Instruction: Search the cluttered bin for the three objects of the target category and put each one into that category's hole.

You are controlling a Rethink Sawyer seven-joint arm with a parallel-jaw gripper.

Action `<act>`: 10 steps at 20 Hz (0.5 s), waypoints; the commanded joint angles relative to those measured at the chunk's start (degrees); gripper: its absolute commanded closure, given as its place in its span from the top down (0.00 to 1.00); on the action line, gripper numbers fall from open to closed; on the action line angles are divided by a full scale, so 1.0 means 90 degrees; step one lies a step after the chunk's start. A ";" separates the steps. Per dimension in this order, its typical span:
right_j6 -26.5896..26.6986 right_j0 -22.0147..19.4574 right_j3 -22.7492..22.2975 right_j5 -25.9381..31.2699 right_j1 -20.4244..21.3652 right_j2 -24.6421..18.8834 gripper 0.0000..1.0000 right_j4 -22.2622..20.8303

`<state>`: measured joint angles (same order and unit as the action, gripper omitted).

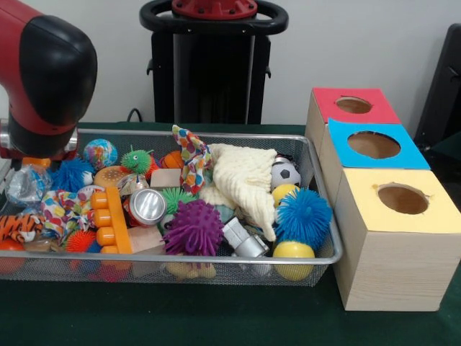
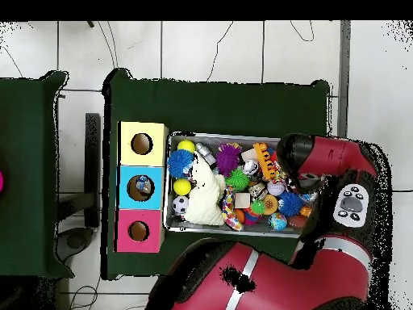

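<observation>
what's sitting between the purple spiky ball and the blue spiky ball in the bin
In the front view, a silver metal piece lies between the purple spiky ball and the blue spiky ball.

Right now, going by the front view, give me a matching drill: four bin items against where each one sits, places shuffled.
Items:
1. purple spiky ball
2. blue spiky ball
3. cream cloth
4. orange block strip

Places (front view):
A. right end of the bin
B. against the near rim, about mid-bin
C. just left of the silver can
D. draped between the spotted rag and the soccer ball

Pairs: 1-B, 2-A, 3-D, 4-C.
</observation>
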<state>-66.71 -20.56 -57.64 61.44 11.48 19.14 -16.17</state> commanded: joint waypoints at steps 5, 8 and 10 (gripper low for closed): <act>-0.0086 -0.0441 -0.0782 -0.0397 -0.0178 -0.1100 1.00 0.0185; -0.0134 -0.0458 -0.0733 -0.0406 -0.0222 -0.1147 1.00 0.0145; -0.0144 -0.0479 -0.0703 -0.0407 -0.0239 -0.1176 1.00 0.0128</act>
<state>-66.71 -23.63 -59.01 61.44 11.22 16.84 -16.16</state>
